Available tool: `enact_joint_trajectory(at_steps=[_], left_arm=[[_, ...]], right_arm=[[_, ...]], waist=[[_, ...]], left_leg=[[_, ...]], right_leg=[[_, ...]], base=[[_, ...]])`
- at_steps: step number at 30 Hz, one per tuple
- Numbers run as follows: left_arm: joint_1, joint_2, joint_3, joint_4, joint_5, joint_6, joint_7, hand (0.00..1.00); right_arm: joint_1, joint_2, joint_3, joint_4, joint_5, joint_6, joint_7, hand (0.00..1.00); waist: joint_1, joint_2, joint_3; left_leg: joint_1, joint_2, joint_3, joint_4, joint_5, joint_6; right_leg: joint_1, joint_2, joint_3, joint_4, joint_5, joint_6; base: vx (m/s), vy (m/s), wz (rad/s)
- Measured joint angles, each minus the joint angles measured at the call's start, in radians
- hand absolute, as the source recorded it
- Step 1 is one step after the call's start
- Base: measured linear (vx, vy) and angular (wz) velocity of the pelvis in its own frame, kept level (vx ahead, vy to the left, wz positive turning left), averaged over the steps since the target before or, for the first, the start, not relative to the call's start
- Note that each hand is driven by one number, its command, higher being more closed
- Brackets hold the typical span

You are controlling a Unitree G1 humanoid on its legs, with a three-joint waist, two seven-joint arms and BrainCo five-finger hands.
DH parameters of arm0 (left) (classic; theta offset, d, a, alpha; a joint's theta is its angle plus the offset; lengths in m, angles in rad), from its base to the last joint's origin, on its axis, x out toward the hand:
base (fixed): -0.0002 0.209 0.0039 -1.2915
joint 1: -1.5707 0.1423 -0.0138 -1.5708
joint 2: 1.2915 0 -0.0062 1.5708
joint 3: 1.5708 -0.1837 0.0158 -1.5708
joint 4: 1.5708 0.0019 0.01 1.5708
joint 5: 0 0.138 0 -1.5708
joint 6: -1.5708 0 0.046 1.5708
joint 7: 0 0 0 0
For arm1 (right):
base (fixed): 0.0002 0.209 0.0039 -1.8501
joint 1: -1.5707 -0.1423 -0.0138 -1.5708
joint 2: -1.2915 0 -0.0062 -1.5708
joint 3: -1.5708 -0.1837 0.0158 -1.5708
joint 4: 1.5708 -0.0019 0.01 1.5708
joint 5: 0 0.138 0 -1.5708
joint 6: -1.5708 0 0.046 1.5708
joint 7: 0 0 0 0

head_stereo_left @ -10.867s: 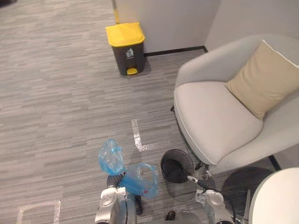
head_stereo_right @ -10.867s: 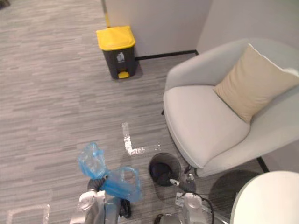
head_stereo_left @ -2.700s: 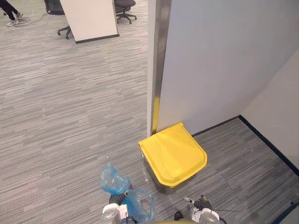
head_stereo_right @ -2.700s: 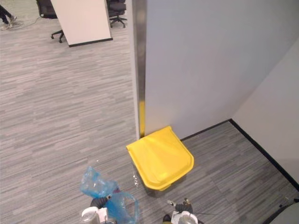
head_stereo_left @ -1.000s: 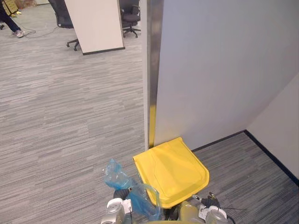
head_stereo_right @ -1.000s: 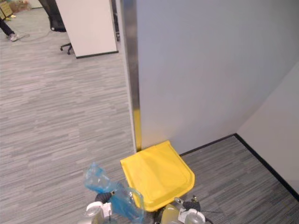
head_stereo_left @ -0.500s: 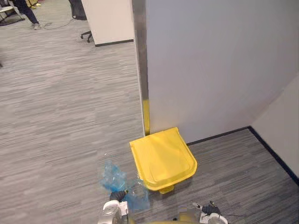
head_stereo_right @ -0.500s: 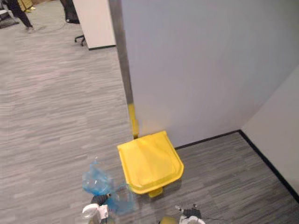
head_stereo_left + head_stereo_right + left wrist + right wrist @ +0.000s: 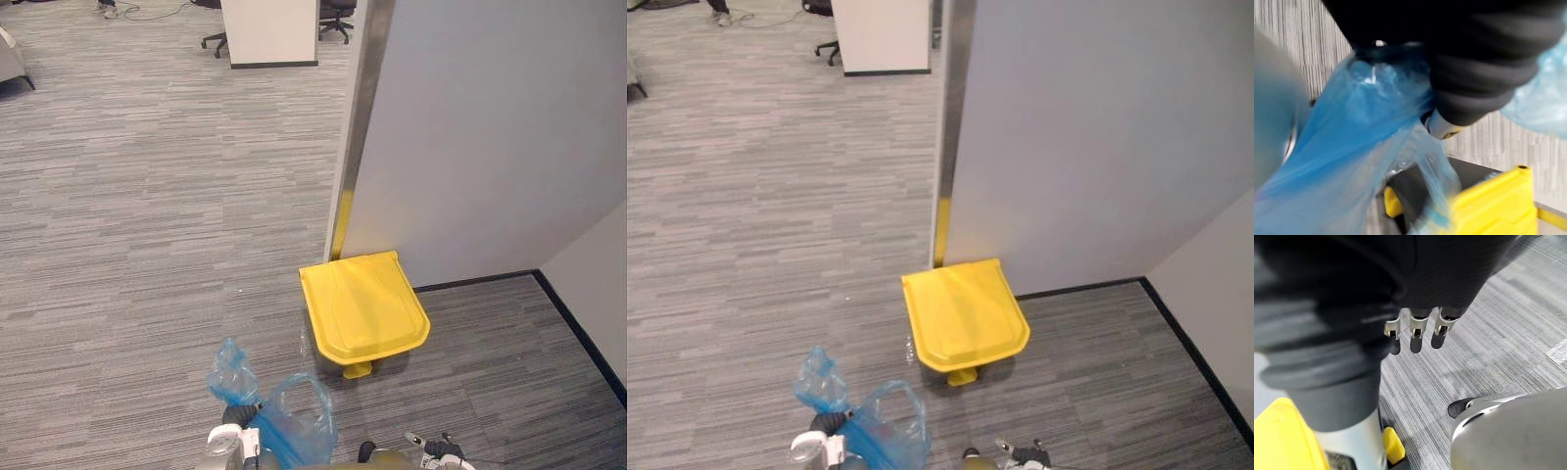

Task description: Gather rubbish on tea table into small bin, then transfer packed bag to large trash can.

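left hand [image 9: 227, 446]: clenched on the neck of the blue bag [image 9: 292, 429], so the packed bag is in hand. Its loose top pokes up past the grip and the body bulges to the can side. Contents: can't tell.

Step in hand, as I judge it: last bit of approach, then drop the bag into the large trash can [image 9: 364, 305].
- Keep the clench on the neck till the bag is over the opening. Film is slack, so it'll swing and snag.
- Lid is shut and nothing goes in until it's up.
- pedal [image 9: 356, 370] sticks out at the front base, facing the robot. That's prob the cleanest way to open it.
- Else lift the lid w/ the free hand.
- Bag sits left of the can and just short of it. Needs a shift to the right and fwd, then lift above the rim before letting go.
- Don't release early or it lands on the floor [image 9: 147, 215].

right hand [image 9: 438, 452]: low by the can's right, fingers [image 9: 1416, 333] hanging relaxed, grasping nothing, free for the lid.

Vs 0.5 s ago: whole view has swung, so the cam moved, not the can. Lid shut both times, same grip on the bag.

Vs approx 11 s ago: can was far off by the wall, w/ the armchair and small bin close by. Now it's just ahead.
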Motion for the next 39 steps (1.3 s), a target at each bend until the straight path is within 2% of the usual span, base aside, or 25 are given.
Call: enact_joint_trajectory(at_steps=[2,7,10,12,13,14,15,16,17,18,19,20,21,22,23,24,25,26,28,29,30,32,34,39], left_arm=[[0.005,0.001,-0.004,0.007,0.010,0.000,-0.002,1.00],[0.008,0.006,-0.003,0.019,0.015,0.000,-0.003,1.00],[0.008,0.008,0.000,0.020,0.016,-0.001,-0.003,1.00],[0.007,0.010,0.016,0.019,0.016,-0.003,-0.003,1.00],[0.003,0.013,0.017,0.019,0.015,-0.004,-0.003,1.00],[0.003,0.013,0.017,0.017,0.015,-0.004,-0.003,1.00],[0.005,0.012,0.034,0.016,0.016,-0.004,-0.005,1.00],[-0.006,0.009,0.058,0.015,0.018,-0.004,-0.003,1.00],[-0.005,0.016,0.064,0.016,0.022,-0.003,-0.001,1.00],[-0.004,0.019,0.065,0.017,0.023,-0.002,0.000,1.00],[-0.007,0.028,0.065,0.017,0.025,0.000,0.002,1.00],[-0.017,0.034,0.064,0.017,0.025,0.001,0.003,1.00],[-0.021,0.035,0.063,0.017,0.026,0.001,0.003,1.00],[-0.040,0.025,0.059,0.017,0.028,0.001,0.003,1.00],[-0.055,0.001,0.058,0.019,0.038,-0.001,0.003,1.00],[-0.061,-0.005,0.058,0.019,0.043,-0.001,0.003,1.00],[-0.082,-0.030,0.066,0.021,0.048,-0.003,0.004,1.00],[-0.094,-0.050,0.067,0.017,0.056,-0.004,0.000,1.00],[-0.100,-0.065,0.072,0.016,0.063,-0.004,-0.005,1.00],[-0.093,-0.074,0.088,0.016,0.064,-0.003,-0.009,1.00],[-0.095,-0.073,0.093,0.013,0.064,-0.003,-0.010,1.00],[-0.103,-0.071,0.098,-0.011,0.064,-0.004,-0.009,1.00],[-0.126,-0.078,0.114,-0.014,0.064,-0.004,-0.010,1.00],[-0.156,-0.087,0.133,-0.023,0.064,-0.004,-0.009,1.00]], right_arm=[[-0.005,-0.001,0.002,0.001,0.000,0.000,0.000,0.00],[-0.022,-0.003,0.010,0.019,-0.007,0.000,0.000,0.00],[-0.045,-0.011,0.011,0.040,-0.007,0.000,0.000,0.00],[-0.051,-0.008,0.010,0.035,-0.007,0.000,0.002,0.00],[-0.045,-0.004,0.010,0.032,-0.008,0.000,0.003,0.00],[-0.044,-0.007,0.002,0.023,-0.001,-0.001,0.006,0.00],[-0.040,-0.002,-0.003,-0.013,-0.001,-0.003,0.008,0.00],[-0.043,0.002,-0.012,-0.031,0.000,-0.008,0.008,0.00],[-0.039,0.002,-0.012,-0.042,0.000,-0.008,0.008,0.00],[-0.035,0.002,-0.011,-0.045,-0.001,-0.008,0.008,0.00],[-0.035,0.008,-0.012,-0.050,-0.002,-0.009,0.007,0.00],[-0.041,0.017,-0.019,-0.056,-0.002,-0.011,0.008,0.00],[-0.044,0.021,-0.019,-0.059,-0.001,-0.009,0.007,0.00],[-0.039,0.023,-0.018,-0.086,-0.002,-0.004,0.007,0.00],[-0.024,0.015,-0.022,-0.087,-0.008,-0.001,0.004,0.00],[-0.017,0.016,-0.027,-0.086,-0.009,0.005,0.003,0.00],[-0.024,0.003,-0.047,-0.090,-0.009,0.011,0.003,0.00],[-0.025,0.000,-0.059,-0.107,-0.009,0.012,0.001,0.00],[-0.022,0.004,-0.064,-0.132,-0.009,0.017,0.002,0.00],[-0.012,0.002,-0.070,-0.134,-0.011,0.018,0.005,0.00],[-0.014,0.001,-0.069,-0.134,-0.012,0.019,0.006,0.00],[-0.019,0.002,-0.066,-0.135,-0.012,0.022,0.008,0.00],[-0.016,0.002,-0.063,-0.148,-0.013,0.024,0.008,0.00],[-0.026,-0.016,0.009,-0.170,-0.044,0.021,0.008,0.00]], waist=[[0.000,0.016,0.004],[0.000,0.020,0.000],[0.000,0.019,0.007],[0.002,-0.007,0.042],[0.000,-0.010,0.049],[-0.002,-0.008,0.053],[-0.002,-0.018,0.064],[-0.007,-0.012,0.087],[-0.006,-0.017,0.095],[-0.004,-0.017,0.099],[0.006,-0.024,0.109],[0.007,-0.037,0.123],[0.008,-0.039,0.125],[0.007,-0.039,0.138],[0.007,-0.030,0.146],[0.008,-0.032,0.146],[0.015,0.006,0.170],[0.013,0.020,0.178],[0.013,0.024,0.181],[0.014,0.030,0.182],[0.015,0.033,0.180],[0.019,0.031,0.179],[0.030,0.031,0.179],[0.034,0.026,0.166]], left_leg=[[0.032,-0.010,0.001,-0.034,0.024,0.010],[0.047,-0.011,0.003,-0.034,0.026,0.011],[0.052,-0.007,0.016,0.002,-0.003,0.015],[0.040,-0.018,0.024,0.123,-0.107,0.029],[0.034,-0.018,0.014,0.167,-0.140,0.030],[0.033,-0.015,0.012,0.183,-0.153,0.031],[0.041,-0.015,0.008,0.205,-0.176,0.039],[0.071,-0.004,0.002,0.223,-0.185,0.049],[0.075,0.016,0.001,0.256,-0.205,0.052],[0.076,0.027,0.001,0.273,-0.215,0.052],[0.081,0.047,0.002,0.321,-0.247,0.051],[0.086,0.053,0.008,0.359,-0.276,0.045],[0.084,0.056,0.012,0.376,-0.288,0.042],[0.073,0.064,0.022,0.439,-0.332,0.037],[0.071,0.069,0.013,0.514,-0.389,0.027],[0.071,0.069,0.009,0.539,-0.409,0.018],[0.073,0.103,0.003,0.587,-0.445,-0.004],[0.075,0.107,-0.001,0.580,-0.451,-0.011],[0.087,0.107,-0.008,0.561,-0.457,-0.019],[0.126,0.121,-0.004,0.535,-0.462,-0.033],[0.136,0.131,-0.005,0.521,-0.459,-0.039],[0.139,0.137,-0.006,0.478,-0.441,-0.061],[0.137,0.134,-0.004,0.442,-0.420,-0.066],[0.090,0.139,-0.044,0.423,-0.394,-0.087]], right_leg=[[0.027,-0.003,0.001,-0.021,0.014,0.013],[0.053,0.005,-0.001,-0.043,0.015,0.014],[0.053,0.003,0.006,-0.008,0.007,0.009],[0.022,-0.038,0.030,0.169,-0.078,0.026],[-0.013,-0.054,0.031,0.275,-0.090,0.036],[-0.041,-0.057,0.034,0.340,-0.087,0.034],[-0.127,-0.077,0.031,0.535,-0.043,0.002],[-0.224,-0.089,0.027,0.700,-0.005,-0.007],[-0.251,-0.083,-0.004,0.712,-0.050,-0.019],[-0.259,-0.079,-0.026,0.699,-0.060,-0.021],[-0.287,-0.067,-0.088,0.610,-0.066,-0.021],[-0.311,-0.054,-0.121,0.464,-0.038,-0.014],[-0.319,-0.048,-0.127,0.402,-0.020,-0.009],[-0.311,-0.034,-0.146,0.240,0.021,0.020],[-0.264,-0.044,-0.158,0.228,0.013,0.022],[-0.243,-0.047,-0.143,0.211,-0.023,0.034],[-0.247,-0.027,-0.141,0.257,-0.023,0.025],[-0.266,-0.022,-0.134,0.301,-0.030,0.027],[-0.286,-0.021,-0.124,0.353,-0.046,0.005],[-0.291,-0.014,-0.124,0.409,-0.106,0.000],[-0.294,-0.009,-0.133,0.427,-0.129,0.002],[-0.306,0.003,-0.144,0.428,-0.141,-0.001],[-0.324,0.003,-0.149,0.434,-0.147,-0.004],[-0.353,-0.024,-0.210,0.445,-0.152,-0.012]], base=[[0.12,0.054,0.00],[0.10,-0.008,0.00],[0.03,0.007,-0.10],[-0.06,0.055,-0.11],[-0.09,0.034,0.05],[-0.07,0.055,0.13],[-0.02,0.070,0.16],[0.02,0.066,0.15],[0.07,0.030,0.12],[0.08,0.013,-0.07],[0.13,-0.020,-0.17],[0.13,-0.046,-0.21],[0.16,-0.105,-0.13],[0.18,-0.156,0.11],[0.22,-0.169,0.17],[0.27,-0.190,0.15],[0.25,-0.144,0.03],[0.23,-0.137,0.04],[0.22,-0.140,0.07],[0.26,-0.179,-0.01],[0.21,-0.144,-0.06],[0.14,-0.134,-0.01],[0.07,-0.121,-0.01],[-0.03,-0.104,0.19]])
